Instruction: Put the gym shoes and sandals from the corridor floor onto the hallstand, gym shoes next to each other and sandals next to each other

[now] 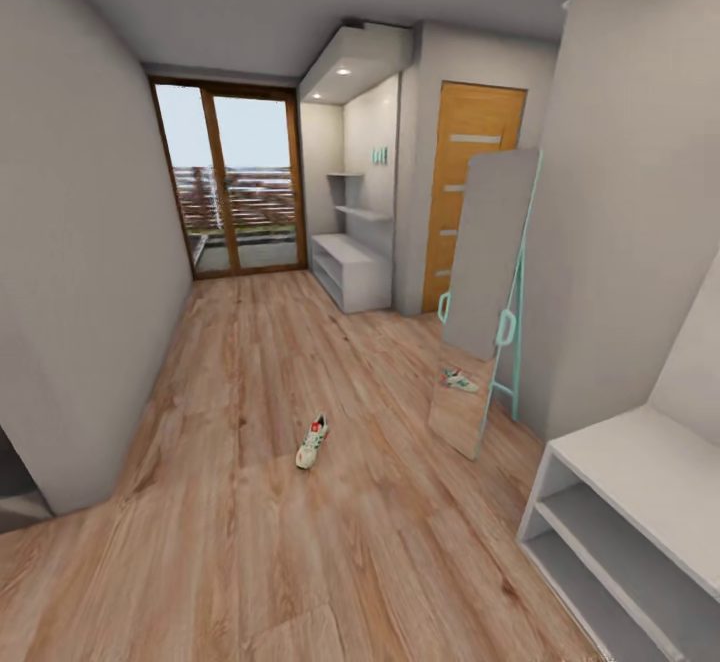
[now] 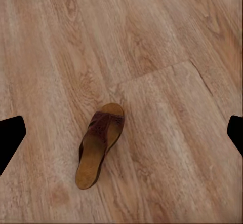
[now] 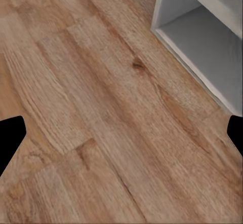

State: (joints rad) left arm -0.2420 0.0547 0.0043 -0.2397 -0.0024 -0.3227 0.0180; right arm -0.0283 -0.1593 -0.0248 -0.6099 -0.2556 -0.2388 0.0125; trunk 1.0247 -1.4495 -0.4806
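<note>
Ahead, a long corridor with a light brown wood-plank floor [image 1: 260,362] runs toward a glass balcony door [image 1: 230,182]. One white gym shoe with green stripes and a red-orange tongue [image 1: 312,442] lies alone mid-floor, well apart from everything else. Its reflection shows in a tall leaning mirror with a mint frame [image 1: 485,312] by the right wall. A pale grey-white shoe rack, a low bench with two open shelves beneath [image 1: 640,472], stands at near right with nothing on it.

From the left wrist, one dark brown leather slip-on sandal [image 2: 99,144] lies flat on the planks between the left hand's [image 2: 121,138] dark fingertips [image 2: 10,135], which sit at opposite edges, spread wide and holding nothing. The right hand [image 3: 121,138] is equally wide and empty, above bare floor beside the rack's lower corner [image 3: 202,26].

Counted: one gym shoe, one sandal, two pale shelf units, the second [image 1: 352,267] by the far door.

Risk, as a judgement: the sandal is low and flat, so a shallow grip could slip off it, and the two unseen shoes could be forgotten.
</note>
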